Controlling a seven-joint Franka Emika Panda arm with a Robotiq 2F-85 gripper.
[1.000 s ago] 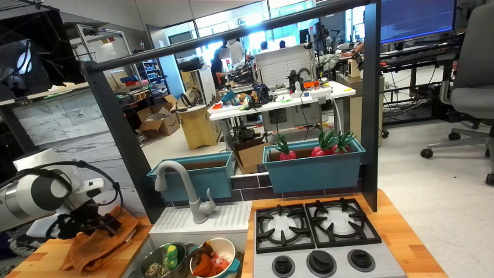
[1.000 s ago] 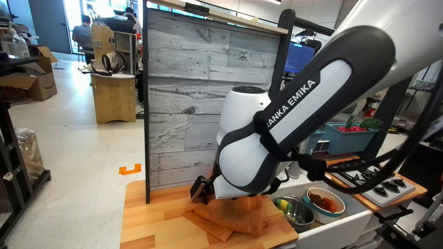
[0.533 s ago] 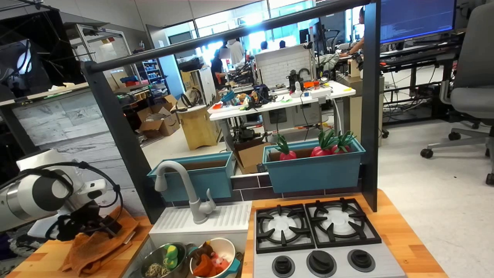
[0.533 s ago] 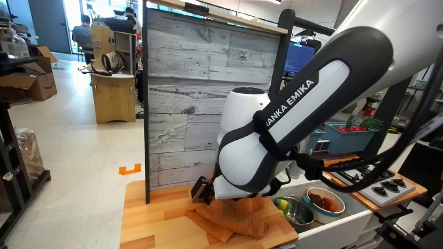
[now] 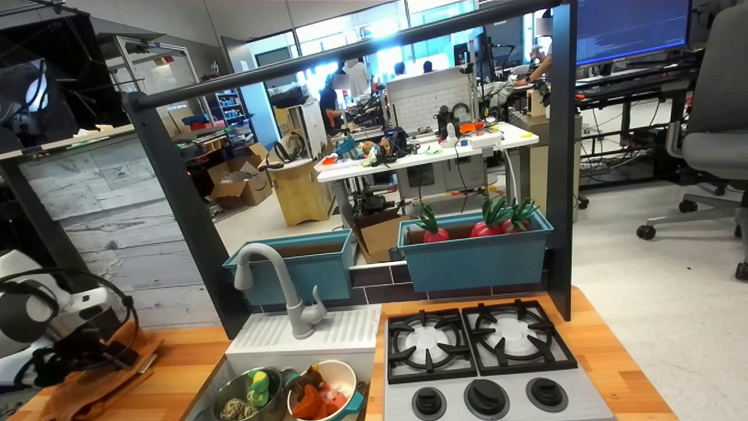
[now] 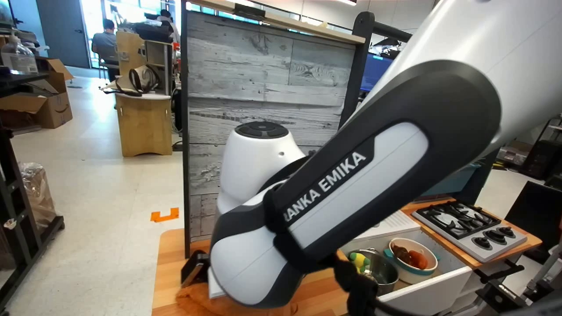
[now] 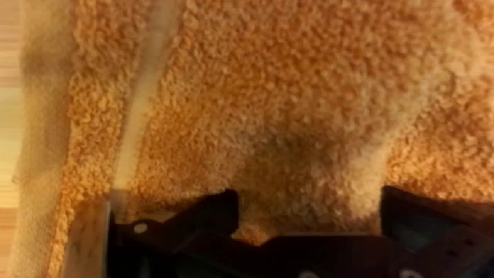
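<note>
An orange towel (image 7: 270, 96) fills most of the wrist view, with a pale strip (image 7: 139, 108) along its left part. My gripper (image 7: 308, 208) is down against the towel. Its dark fingers (image 7: 216, 212) stand well apart, with bunched cloth between them. I cannot tell whether they pinch the cloth or only press on it. In both exterior views the towel (image 5: 87, 392) (image 6: 206, 303) lies creased on the wooden counter (image 5: 190, 351) under the gripper. The fingertips are hidden there by the arm and cloth.
Beside the counter is a sink holding a metal pot (image 5: 272, 403) and a white-and-teal bowl (image 5: 342, 374) with toy food. A grey faucet (image 5: 286, 280), a stove (image 5: 485, 351) and blue planters (image 5: 473, 263) stand beyond. A grey wooden panel (image 6: 246, 66) rises behind the counter.
My arm and gripper have moved left in both exterior views, and nearer to the camera in the view beside the arm. The towel has slid along with the gripper.
</note>
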